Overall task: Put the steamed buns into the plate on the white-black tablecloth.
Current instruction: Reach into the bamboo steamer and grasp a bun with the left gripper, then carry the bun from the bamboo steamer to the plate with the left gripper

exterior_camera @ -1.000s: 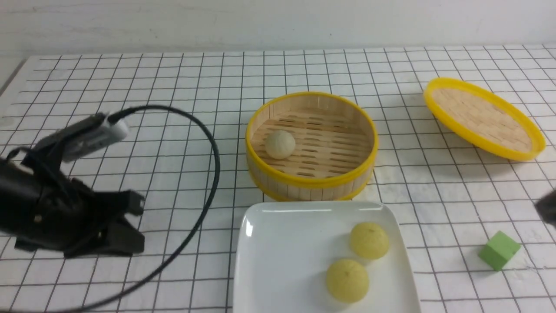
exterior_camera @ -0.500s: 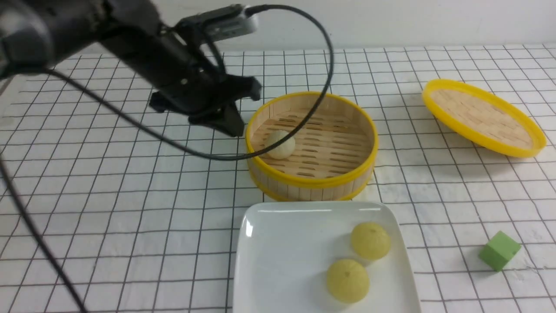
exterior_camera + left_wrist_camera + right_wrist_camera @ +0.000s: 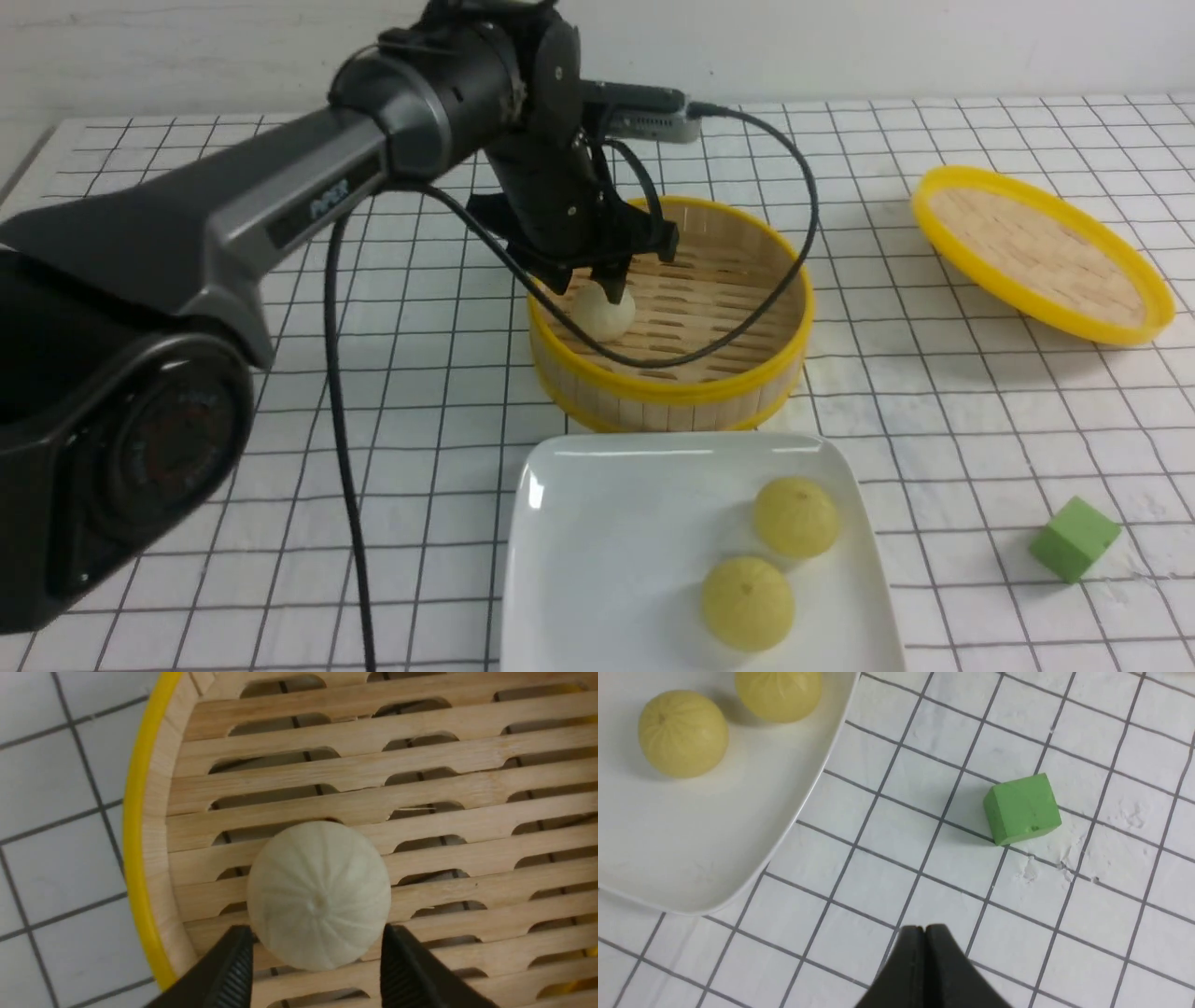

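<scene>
Left gripper [image 3: 317, 947], jaws parted, straddles the off-white bun [image 3: 320, 896] near the steamer basket's [image 3: 135, 830] rim, evidently for pickup; right gripper [image 3: 924, 933] closed, empty.

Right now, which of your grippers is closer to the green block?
My right one, shut over the tablecloth beside the block. My left is at the steamer basket.
</scene>
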Controlling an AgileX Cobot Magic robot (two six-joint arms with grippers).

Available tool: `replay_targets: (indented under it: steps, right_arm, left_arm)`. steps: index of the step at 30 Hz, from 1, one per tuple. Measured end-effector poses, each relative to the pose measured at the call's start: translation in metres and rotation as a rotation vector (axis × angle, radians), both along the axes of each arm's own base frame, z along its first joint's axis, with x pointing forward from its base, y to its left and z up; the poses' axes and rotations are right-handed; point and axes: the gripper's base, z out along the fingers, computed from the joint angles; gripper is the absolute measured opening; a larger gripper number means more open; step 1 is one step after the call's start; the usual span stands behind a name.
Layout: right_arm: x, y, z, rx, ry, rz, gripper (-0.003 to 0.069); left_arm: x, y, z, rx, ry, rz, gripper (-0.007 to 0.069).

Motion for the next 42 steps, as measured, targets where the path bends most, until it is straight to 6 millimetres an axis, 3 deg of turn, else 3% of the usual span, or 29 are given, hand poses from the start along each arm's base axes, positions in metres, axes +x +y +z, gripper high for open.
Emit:
replay_targets:
  steps: [3, 4, 5, 7, 10, 12, 13, 14, 16, 19, 21, 23, 24, 26, 29, 30, 33, 34, 35, 38, 42]
  right_arm:
    - [0.000, 0.000, 0.000, 0.000, -0.001, 0.000, -0.0002]
    - [0.000, 0.000, 0.000, 0.002, -0.004, -0.001, -0.0001]
    - [0.000, 0.000, 0.000, 0.003, -0.005, -0.001, -0.0001]
    - [0.001, 0.001, 0.001, 0.014, -0.009, -0.003, 0.0001]
    - [0.001, 0.001, 0.001, 0.024, -0.016, -0.004, 0.0003]
    - [0.001, 0.002, 0.001, 0.027, -0.018, -0.005, 0.0005]
    - [0.002, 0.002, 0.002, 0.029, -0.020, -0.005, 0.0005]
    - [0.002, 0.002, 0.002, 0.029, -0.020, -0.005, 0.0005]
    - [0.002, 0.002, 0.002, 0.029, -0.020, -0.005, 0.0008]
    - [0.002, 0.002, 0.002, 0.032, -0.028, -0.006, 0.0010]
    - [0.002, 0.002, 0.002, 0.035, -0.030, -0.007, 0.0012]
    - [0.002, 0.002, 0.002, 0.038, -0.030, -0.007, 0.0014]
    - [0.002, 0.002, 0.002, 0.038, -0.030, -0.007, 0.0014]
    - [0.002, 0.002, 0.001, 0.037, -0.029, -0.007, 0.0017]
    - [0.002, 0.002, 0.001, 0.037, -0.029, -0.007, 0.0020]
    - [0.002, 0.002, 0.001, 0.037, -0.029, -0.007, 0.0021]
    - [0.002, 0.003, 0.001, 0.043, -0.025, -0.007, 0.0024]
    - [0.002, 0.003, 0.001, 0.044, -0.025, -0.007, 0.0025]
    - [0.002, 0.003, 0.001, 0.051, -0.021, -0.007, 0.0026]
    - [0.001, 0.004, 0.001, 0.065, -0.015, -0.008, 0.0029]
    - [-0.002, 0.004, 0.002, 0.066, -0.007, -0.005, 0.0033]
  left_arm:
    - [0.003, -0.003, -0.015, 0.018, 0.010, -0.005, 0.0353]
    - [0.004, -0.003, -0.023, 0.030, 0.025, -0.005, 0.0283]
    - [0.005, -0.003, -0.024, 0.031, 0.027, -0.005, 0.0273]
    - [0.004, -0.004, -0.019, 0.028, 0.032, -0.004, 0.0104]
    - [0.002, -0.004, -0.002, 0.005, 0.033, -0.001, 0.0034]
    - [-0.003, -0.002, 0.023, -0.009, 0.031, -0.003, 0.0027]
    - [-0.009, 0.000, 0.047, -0.022, 0.013, -0.012, 0.0026]
    - [-0.009, 0.000, 0.048, -0.021, 0.015, -0.012, 0.0026]
    - [-0.025, 0.009, 0.104, -0.045, -0.060, -0.033, 0.0026]
    - [-0.050, 0.027, 0.167, -0.073, -0.200, -0.036, 0.0026]
    - [-0.065, 0.036, 0.189, -0.088, -0.242, -0.035, 0.0026]
    - [-0.081, 0.044, 0.199, -0.098, -0.242, -0.038, 0.0026]
    - [-0.083, 0.044, 0.196, -0.099, -0.227, -0.041, 0.0026]
    - [-0.105, 0.051, 0.185, -0.113, -0.136, -0.051, 0.0028]
    - [-0.124, 0.052, 0.148, -0.128, 0.040, -0.065, 0.0031]
    - [-0.126, 0.052, 0.145, -0.127, 0.055, -0.066, 0.0031]
    - [-0.142, 0.036, 0.077, -0.113, 0.217, -0.085, 0.0049]
    - [-0.144, 0.034, 0.071, -0.107, 0.230, -0.089, 0.0053]
    - [-0.149, 0.024, 0.049, -0.104, 0.244, -0.095, 0.0070]
    - [-0.153, 0.008, 0.017, -0.104, 0.254, -0.089, 0.0127]
    - [-0.148, -0.002, -0.002, -0.108, 0.249, -0.057, 0.0239]
